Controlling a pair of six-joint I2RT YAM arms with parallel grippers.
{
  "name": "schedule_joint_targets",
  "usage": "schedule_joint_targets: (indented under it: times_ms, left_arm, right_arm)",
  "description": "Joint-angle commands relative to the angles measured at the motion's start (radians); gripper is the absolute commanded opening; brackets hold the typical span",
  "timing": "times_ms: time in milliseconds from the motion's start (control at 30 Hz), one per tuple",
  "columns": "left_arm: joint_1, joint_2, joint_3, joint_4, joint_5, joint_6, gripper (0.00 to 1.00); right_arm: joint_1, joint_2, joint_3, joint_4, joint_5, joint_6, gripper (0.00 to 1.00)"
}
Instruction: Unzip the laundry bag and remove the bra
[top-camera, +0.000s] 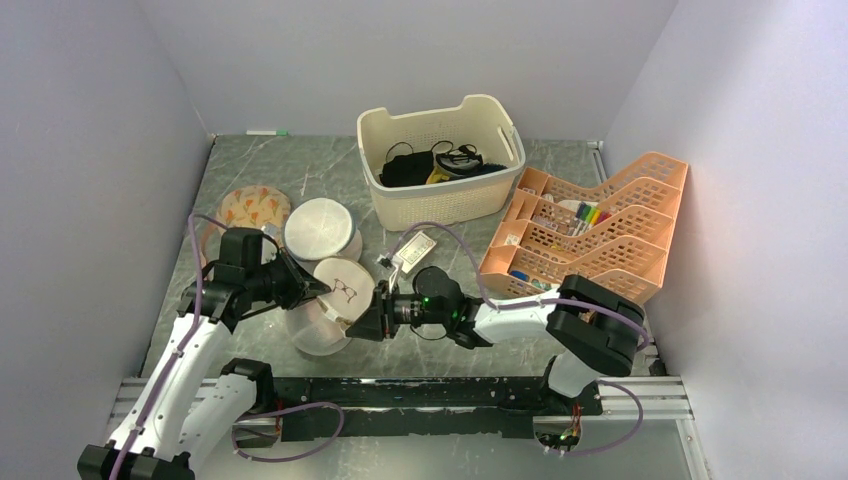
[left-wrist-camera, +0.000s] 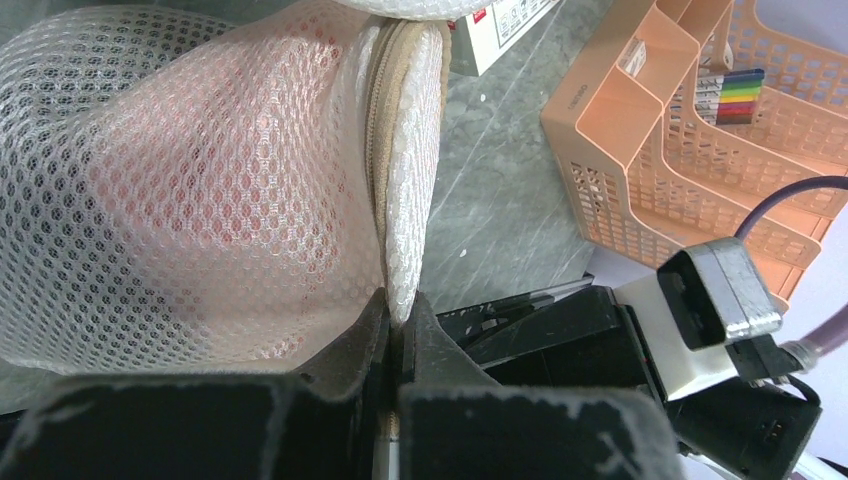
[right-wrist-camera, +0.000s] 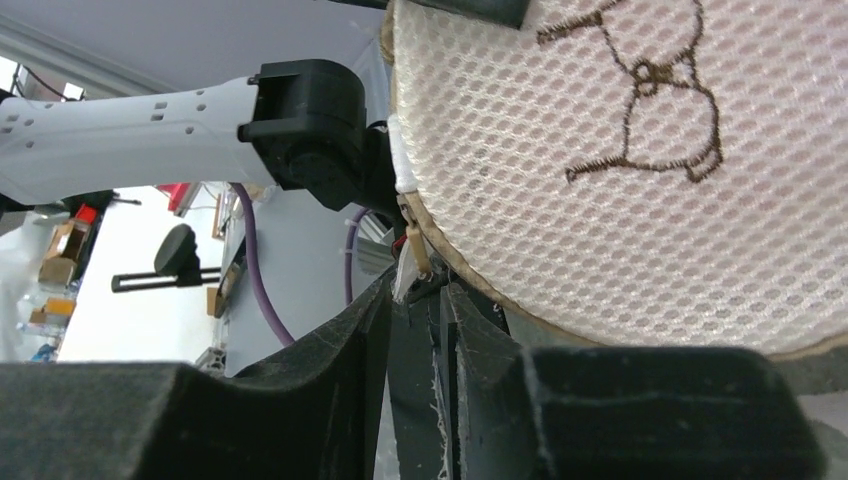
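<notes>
The laundry bag (top-camera: 335, 300) stands tilted between both grippers, its beige face with the black glasses-like mark (top-camera: 345, 288) turned up. My left gripper (top-camera: 312, 290) is shut on the bag's white mesh rim (left-wrist-camera: 402, 300) beside the beige zip (left-wrist-camera: 378, 150). Pinkish fabric (left-wrist-camera: 200, 190), probably the bra, shows through the mesh. My right gripper (top-camera: 362, 325) is at the bag's lower right edge. In the right wrist view its jaws (right-wrist-camera: 415, 290) stand almost together on the zip pull and white tab (right-wrist-camera: 408, 262), under the beige face (right-wrist-camera: 620, 200).
A plain white round mesh bag (top-camera: 320, 228) and a patterned round bag (top-camera: 252, 208) lie behind the left gripper. A cream basket (top-camera: 440, 200) with dark items stands at the back. An orange desk organizer (top-camera: 590, 235) stands at the right. A labelled card (top-camera: 413, 250) lies near it.
</notes>
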Motion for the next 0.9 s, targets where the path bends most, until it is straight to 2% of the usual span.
schedule_joint_targets:
  times_ms: [0,867]
  left_arm:
    - [0.007,-0.003,-0.005,0.052,0.058,-0.012,0.07]
    - [0.007,-0.016,-0.034,0.087,0.095,-0.032,0.07]
  right_arm:
    - [0.006,-0.033,-0.032,0.064,0.041,0.021,0.25]
    - [0.019,0.067,0.047,0.117,0.052,0.097,0.22]
